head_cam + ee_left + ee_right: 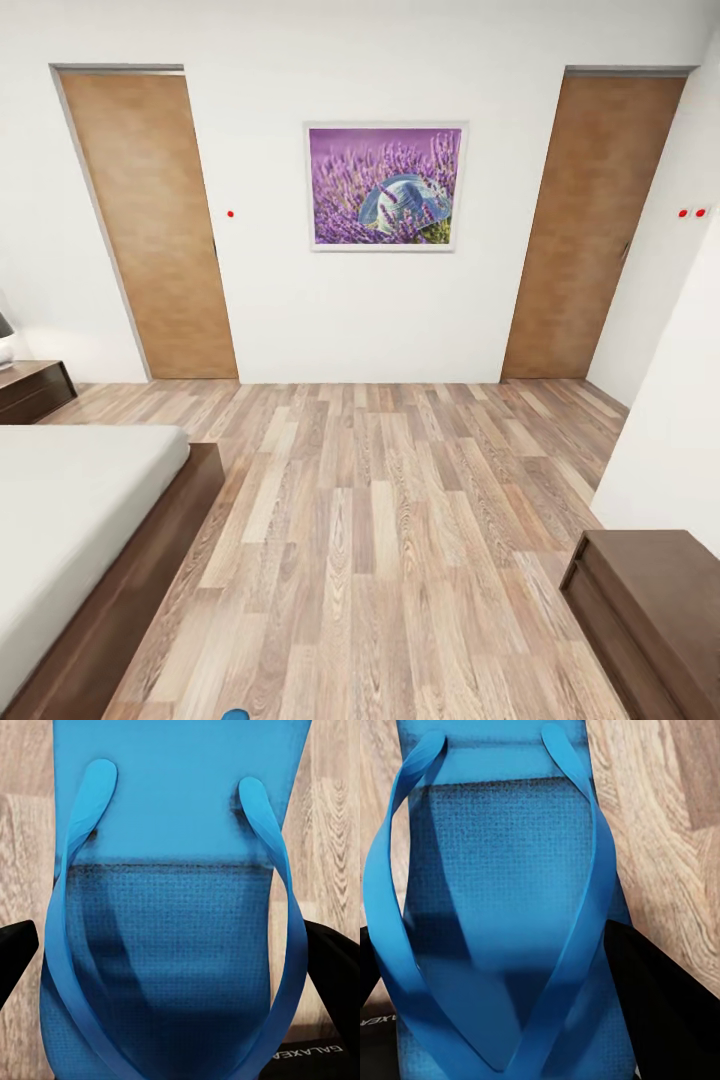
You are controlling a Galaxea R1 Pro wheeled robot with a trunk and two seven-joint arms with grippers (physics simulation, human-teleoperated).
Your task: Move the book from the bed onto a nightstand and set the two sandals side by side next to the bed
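One blue sandal (180, 832) lies strap-side up between the black fingers (16, 954) of my left gripper (176, 960), which is shut on it above the wood floor. My right gripper (502, 975) is shut on a second blue sandal (502, 855), its fingers (660, 1005) pressing both sides of the strap. A blue tip of a sandal (235, 714) peeks in at the bottom edge of the head view. The bed (70, 520) with its pale mattress and dark frame lies at the left. A dark nightstand (35, 388) stands beyond it against the wall. The book is out of view.
Wood-plank floor (380, 520) stretches ahead to a white wall with two wooden doors (150, 220) (590, 230) and a purple picture (385, 187). A dark brown cabinet (650, 610) stands at the lower right beside a white wall corner.
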